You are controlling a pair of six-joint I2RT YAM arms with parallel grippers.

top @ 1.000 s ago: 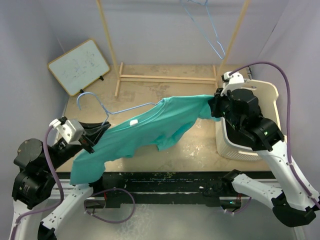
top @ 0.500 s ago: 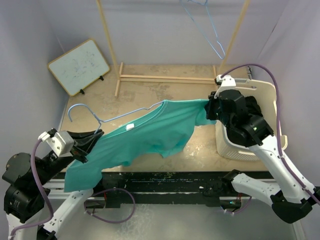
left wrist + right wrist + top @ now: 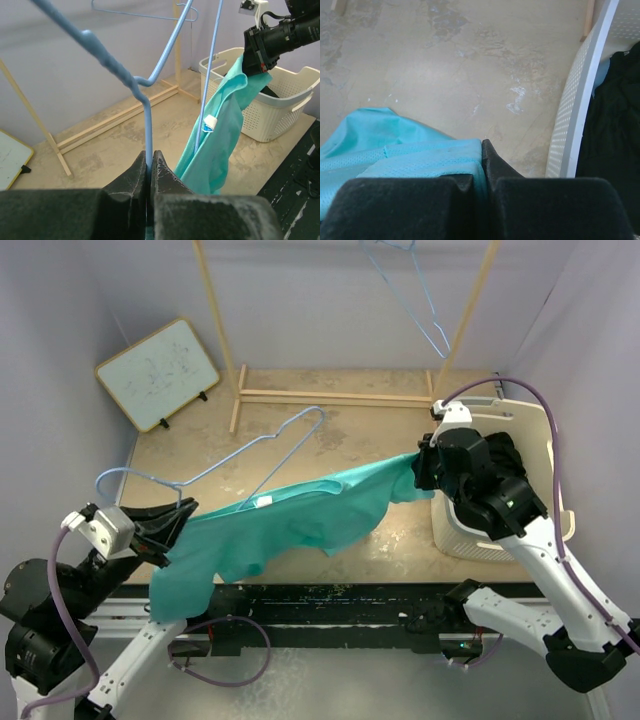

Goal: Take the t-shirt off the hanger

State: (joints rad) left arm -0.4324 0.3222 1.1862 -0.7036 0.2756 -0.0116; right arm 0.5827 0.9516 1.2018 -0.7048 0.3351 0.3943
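Pale walls close in a sandy, scuffed bench (image 3: 360, 430), seen from above with both arm bases along its near edge.

At 8 o'clock in the top view the left tool (image 3: 165, 525) is pinched narrow on the blue wire hanger (image 3: 250, 445). Its wrist camera shows the two dark fingers clamped on the wire just below the twisted neck. From that grip the hanger rises toward 1 o'clock, above the cloth, and one wire drops back to the collar beside a small white label (image 3: 209, 122).

At 3 o'clock the right tool (image 3: 422, 465) is closed on a bunched edge of the teal t-shirt (image 3: 300, 515). Its own camera shows the mesh fabric caught between the pads. The t-shirt spans between the two tools as a slack band above the bench, its lower end draped over the near edge at 8 o'clock.

Just past the right tool, at 3 o'clock, stands a white perforated basket (image 3: 548, 418) with a dark garment (image 3: 615, 125) inside. At 12 o'clock is a wooden rack (image 3: 330, 397) carrying a second blue hanger (image 3: 410, 300), and at 10 o'clock a small whiteboard (image 3: 160, 373) leans by the wall.
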